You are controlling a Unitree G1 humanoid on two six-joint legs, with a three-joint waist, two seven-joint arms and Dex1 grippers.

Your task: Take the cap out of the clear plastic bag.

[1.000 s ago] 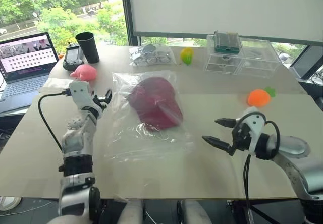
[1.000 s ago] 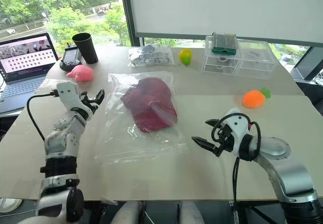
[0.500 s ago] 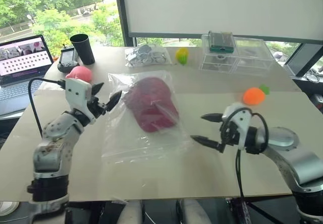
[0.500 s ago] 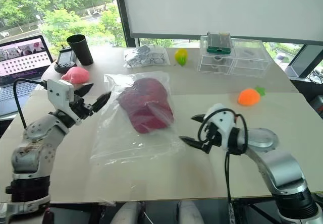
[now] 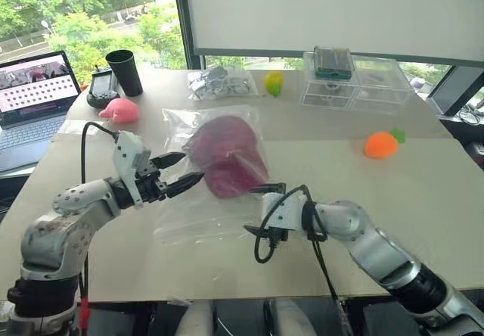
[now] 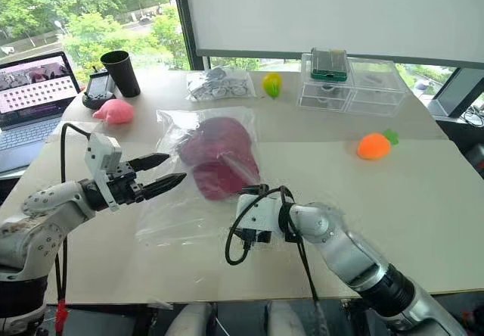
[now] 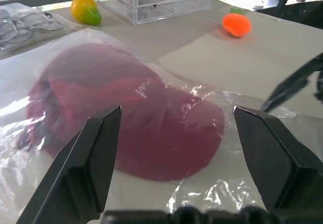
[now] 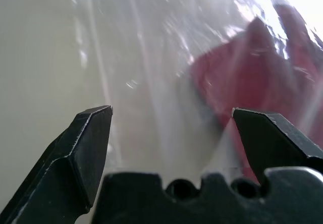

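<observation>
Beige tabletop (image 5: 423,222) carries everything, running from the near edge to the windows at the far side. On its middle lies the clear plastic bag (image 5: 198,215), glossy and wrinkled, flat on the surface. Inside it, in the far half, sits the cap (image 5: 227,154), dark red, its small white mark showing through the film in the left wrist view; the near half of the bag holds nothing but wrinkled film.

At the far right stands a clear plastic drawer box (image 5: 359,86) with a green-topped case (image 5: 333,62) on its lid. At the far left a laptop (image 5: 34,98) stands open, its screen lit. Near it are a black cup (image 5: 127,71) and a dark handheld device (image 5: 101,88), with a small pink toy (image 5: 121,110) just in front of them. Between the cup and the drawer box lie a smaller clear bag of grey bits (image 5: 219,83) and a yellow-green toy fruit (image 5: 274,83). An orange toy carrot (image 5: 382,144) rests well apart on the right.

Both arms close in on the bag from opposite sides. The left gripper (image 5: 181,172) comes in from the left, about level, its jaws spread, their tips over the bag's left part just beside the cap; whether they touch the film cannot be told. The right gripper (image 5: 263,209) is at the bag's near right edge, angled down toward the cap's brim, jaws spread wide with nothing between them.
</observation>
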